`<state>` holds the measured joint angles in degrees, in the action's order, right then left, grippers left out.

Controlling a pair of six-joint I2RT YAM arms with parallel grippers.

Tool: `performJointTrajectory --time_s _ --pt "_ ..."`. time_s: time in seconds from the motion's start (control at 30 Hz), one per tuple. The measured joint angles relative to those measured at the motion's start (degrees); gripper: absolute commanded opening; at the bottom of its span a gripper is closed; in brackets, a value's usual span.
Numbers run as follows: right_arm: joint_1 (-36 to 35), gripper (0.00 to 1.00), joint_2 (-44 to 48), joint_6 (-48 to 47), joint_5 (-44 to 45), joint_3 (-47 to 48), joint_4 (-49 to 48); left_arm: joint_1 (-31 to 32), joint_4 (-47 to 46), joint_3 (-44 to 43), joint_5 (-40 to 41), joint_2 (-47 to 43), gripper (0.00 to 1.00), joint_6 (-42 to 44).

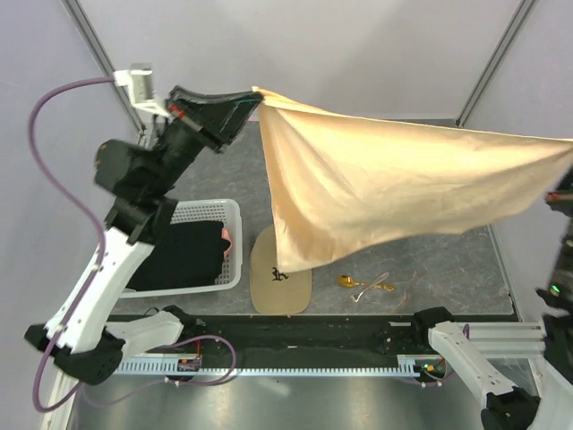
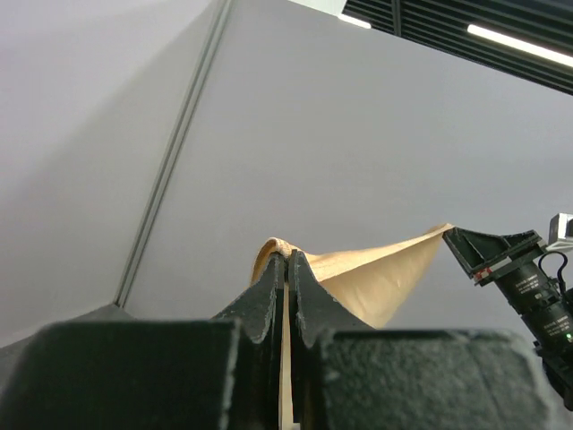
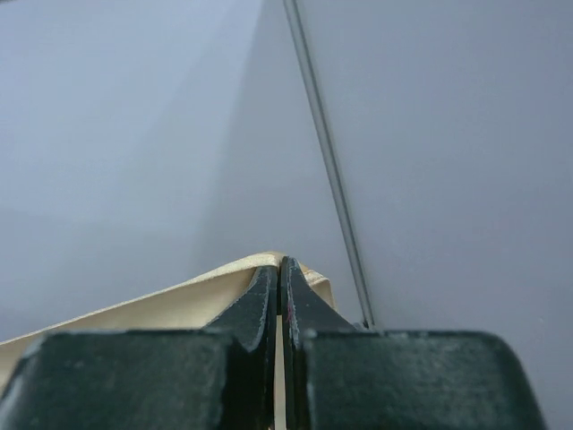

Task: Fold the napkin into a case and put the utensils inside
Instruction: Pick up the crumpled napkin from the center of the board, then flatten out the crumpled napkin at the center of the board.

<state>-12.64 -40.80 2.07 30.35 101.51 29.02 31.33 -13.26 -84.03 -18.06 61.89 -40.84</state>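
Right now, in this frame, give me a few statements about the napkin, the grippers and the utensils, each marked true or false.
1. The napkin is already folded into a case. False: it hangs unfolded in the air, stretched between both grippers.
2. The left gripper is shut on a napkin corner. True.
3. The utensils are inside the napkin. False: they lie on the table near the tan cap.
4. The right gripper pinches the napkin's edge. True.
5. The white basket holds a black cloth. True.
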Motion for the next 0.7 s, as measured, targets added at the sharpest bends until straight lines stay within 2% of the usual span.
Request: performJointTrajectory --time_s 0.2,0.37,0.57,0.7 --pt "0.1 0.0 -5.8 -4.2 8.7 -15.5 -8.0 -0.1 -6.0 0.7 1.4 13.2 0.02 0.0" --pt "1.1 0.0 -17.0 -9.9 13.9 -26.6 -19.6 -0.1 -11.3 0.1 3.0 32.1 0.02 0.0" --pt "10.5 0.0 -39.6 -12.9 13.5 -29.2 -30.3 -0.5 -14.0 -14.8 3.1 61.7 0.02 -2.8" --pt "16.4 0.0 -54.3 -13.0 11.0 -26.4 -32.9 -0.9 -14.0 -24.5 4.3 75.2 0.02 -5.1"
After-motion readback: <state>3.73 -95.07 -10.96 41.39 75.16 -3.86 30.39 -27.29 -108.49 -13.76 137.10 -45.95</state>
